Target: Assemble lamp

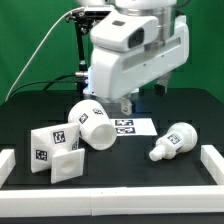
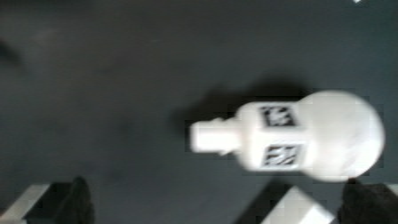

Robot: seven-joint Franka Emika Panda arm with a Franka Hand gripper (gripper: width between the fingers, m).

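Observation:
The bulb (image 1: 172,142) lies on its side on the black table at the exterior view's right. In the wrist view the bulb (image 2: 294,138) shows its round head, short neck and two tags. The shade (image 1: 90,122) lies tipped on its side left of centre. The squarish base (image 1: 55,150) sits in front of it, at the exterior view's left. My gripper (image 1: 126,104) hangs above the table between the shade and the bulb, touching neither. In the wrist view my gripper (image 2: 210,212) is open and empty, with its dark fingers (image 2: 54,202) spread wide.
The marker board (image 1: 127,126) lies flat under and just behind my gripper. Low white rails border the table at the exterior view's left (image 1: 8,166), right (image 1: 212,160) and front. A green backdrop stands behind the table.

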